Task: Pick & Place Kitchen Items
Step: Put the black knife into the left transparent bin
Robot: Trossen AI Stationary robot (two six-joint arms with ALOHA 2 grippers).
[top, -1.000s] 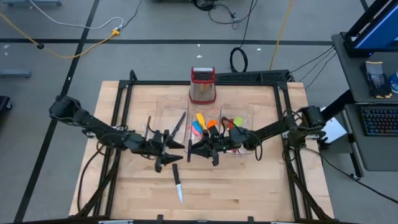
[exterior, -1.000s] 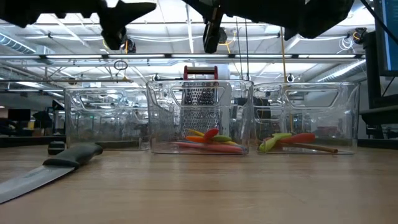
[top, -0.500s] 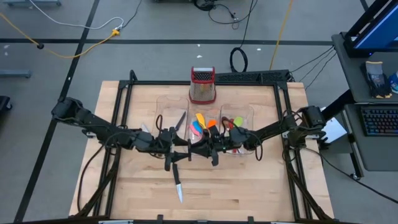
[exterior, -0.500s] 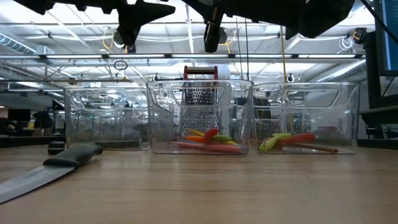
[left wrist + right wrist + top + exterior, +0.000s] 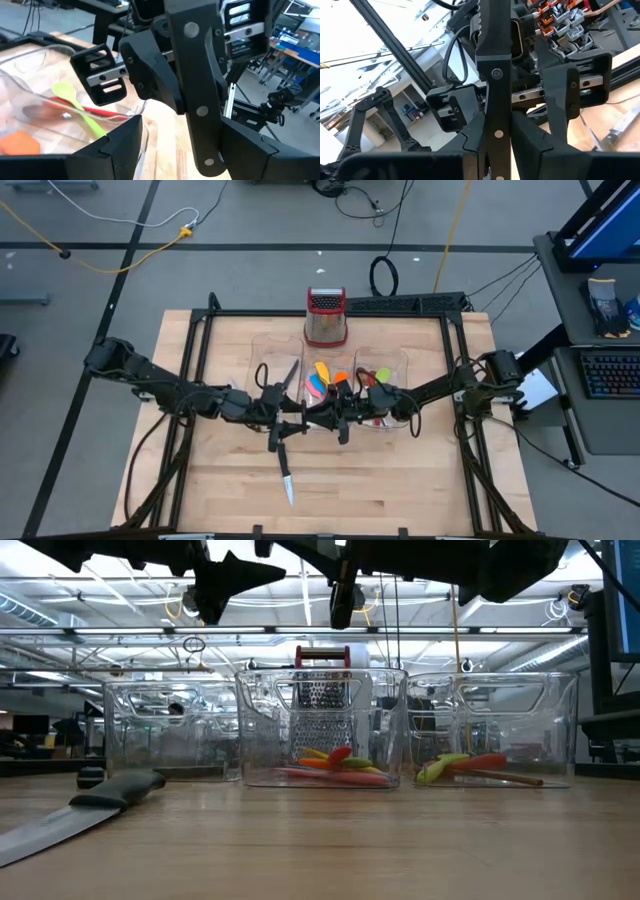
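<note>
Left gripper [image 5: 289, 423] has closed in, wide open and empty, on the knife [image 5: 497, 75] the right gripper [image 5: 326, 420] pinches: handover looks near

My arms are matte black, jointed, with dark cables looping along them. My right gripper [image 5: 150, 75] carries angular black fingers with silver slotted plates and small screws; my left gripper [image 5: 520, 95] shows the same steel rail and silver bolts.
</note>
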